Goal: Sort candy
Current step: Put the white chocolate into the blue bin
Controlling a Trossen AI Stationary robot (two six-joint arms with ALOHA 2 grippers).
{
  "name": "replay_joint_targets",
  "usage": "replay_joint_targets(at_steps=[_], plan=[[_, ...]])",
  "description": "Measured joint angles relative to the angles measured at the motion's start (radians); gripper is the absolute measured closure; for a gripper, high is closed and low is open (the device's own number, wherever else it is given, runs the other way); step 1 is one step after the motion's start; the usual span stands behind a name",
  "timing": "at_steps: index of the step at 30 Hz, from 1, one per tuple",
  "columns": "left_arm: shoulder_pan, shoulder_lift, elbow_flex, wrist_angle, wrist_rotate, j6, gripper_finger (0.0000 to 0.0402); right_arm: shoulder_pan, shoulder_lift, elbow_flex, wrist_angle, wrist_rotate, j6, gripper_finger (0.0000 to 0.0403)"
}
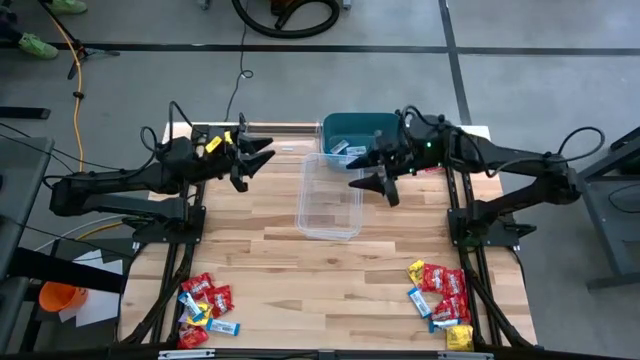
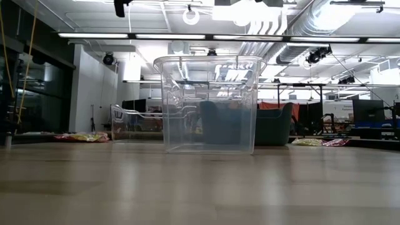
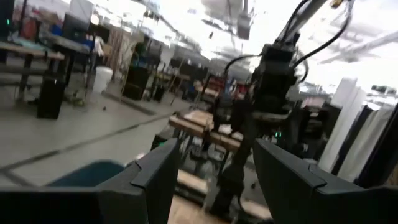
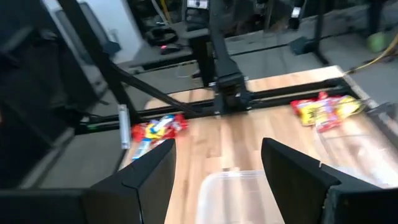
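Observation:
The candy lies in two heaps of red, yellow and light blue packets, one at the near left corner (image 1: pixel 205 308) and one at the near right corner (image 1: pixel 440 298), with more candy at the far left and far right. A few packets (image 1: pixel 340 148) lie in the teal bin. My left gripper (image 1: pixel 258 160) hangs open in the air over the far left of the table, pointing toward the right; its wrist view (image 3: pixel 214 180) shows nothing between the fingers. My right gripper (image 1: pixel 372 178) hangs open above the clear tub's far right corner, beside the teal bin, and is empty too (image 4: pixel 217 174).
A tall clear tub (image 1: pixel 330 195) stands upright in the middle of the table. The teal bin (image 1: pixel 360 128) stands behind it at the far edge, with another clear tub (image 2: pixel 132 122) to its left. Bare wood lies between the two candy heaps at the near side.

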Motion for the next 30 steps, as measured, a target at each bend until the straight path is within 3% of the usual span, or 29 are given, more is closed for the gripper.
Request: replay_joint_targets(at_steps=[3, 8, 10, 14, 19, 23, 30], plan=[[0.000, 0.000, 0.000, -0.016, 0.000, 0.000, 0.0206, 0.020, -0.001, 0.000, 0.001, 0.066, -0.018, 0.0172], [-0.005, 0.006, 0.023, -0.059, 0.000, 0.000, 0.0206, 0.004, -0.011, 0.000, 0.005, 0.082, -0.007, 0.0172], [-0.029, 0.032, 0.083, -0.177, 0.013, 0.027, 0.0206, -0.004, -0.011, 0.000, 0.005, 0.082, -0.007, 0.0172], [-0.121, 0.122, 0.275, -0.585, 0.042, 0.107, 0.0206, -0.019, -0.011, 0.000, 0.004, 0.082, -0.007, 0.0172], [-0.277, 0.263, 0.512, -1.064, 0.065, 0.089, 0.0206, -0.026, -0.011, 0.000, 0.003, 0.082, -0.028, 0.0172], [-0.446, 0.349, 0.617, -1.305, 0.102, -0.044, 0.0206, -0.026, -0.011, 0.000, -0.005, 0.081, -0.069, 0.0172], [-0.809, 0.518, 0.634, -1.428, 0.133, -0.233, 0.0206, -0.037, -0.011, 0.000, -0.011, 0.079, -0.104, 0.0172]])
